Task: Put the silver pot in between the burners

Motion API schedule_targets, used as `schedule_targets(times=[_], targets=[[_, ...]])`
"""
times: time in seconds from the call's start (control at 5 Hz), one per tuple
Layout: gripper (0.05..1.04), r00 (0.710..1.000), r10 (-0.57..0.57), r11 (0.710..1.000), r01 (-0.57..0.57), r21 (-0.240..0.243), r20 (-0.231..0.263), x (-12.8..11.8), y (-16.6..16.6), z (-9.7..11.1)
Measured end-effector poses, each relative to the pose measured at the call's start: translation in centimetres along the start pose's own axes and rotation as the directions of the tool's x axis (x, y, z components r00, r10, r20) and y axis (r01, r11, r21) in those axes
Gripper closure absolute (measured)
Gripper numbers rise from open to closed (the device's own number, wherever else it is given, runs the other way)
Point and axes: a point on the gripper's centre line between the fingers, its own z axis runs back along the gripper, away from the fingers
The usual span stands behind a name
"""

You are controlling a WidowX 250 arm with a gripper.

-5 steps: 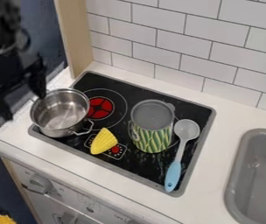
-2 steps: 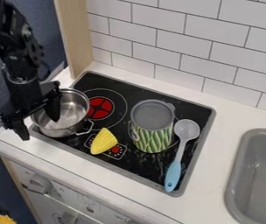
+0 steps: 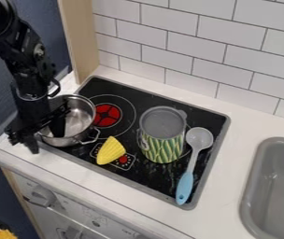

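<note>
Camera view: I have my end effector (image 3: 45,141) open over the near-left wall of the silver pot (image 3: 81,115), one finger inside it and the other outside. The pot stands upright at the left end of the black stovetop (image 3: 135,175), beside the red burner (image 3: 107,115), one handle pointing right. Just near of that handle I see a yellow wedge (image 3: 110,151) lying across the printed control panel (image 3: 127,163). Right of the burner, a patterned tin with a grey top (image 3: 163,140) blocks the stovetop's right half. Right of it, a spoon (image 3: 199,139) lies along the right edge, its blue handle toward me. The grey sink (image 3: 252,186) is set in the white bench (image 3: 229,154) farther right; the tiled wall (image 3: 182,46) closes the far side.
</note>
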Motion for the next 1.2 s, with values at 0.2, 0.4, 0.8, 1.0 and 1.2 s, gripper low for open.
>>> schedule_targets(times=[0.2, 0.4, 0.8, 1.0, 1.2], targets=[[0.722, 1.000, -0.004, 1.000, 0.004, 0.002, 0.003, 0.0, 0.2, -0.1], [0.926, 0.999, 0.023, 1.000, -0.023, 0.003, -0.030, 0.0, 0.7, 0.0], [1.010, 0.999, 0.036, 0.998, -0.037, -0.045, -0.008, 0.4, -0.2, 3.7], [1.010, 0.999, 0.034, 0.993, -0.035, -0.113, -0.012, 0.1, -2.2, 6.6], [1.010, 0.999, -0.035, 0.988, 0.033, -0.149, -0.010, -1.4, -5.0, 8.0]])
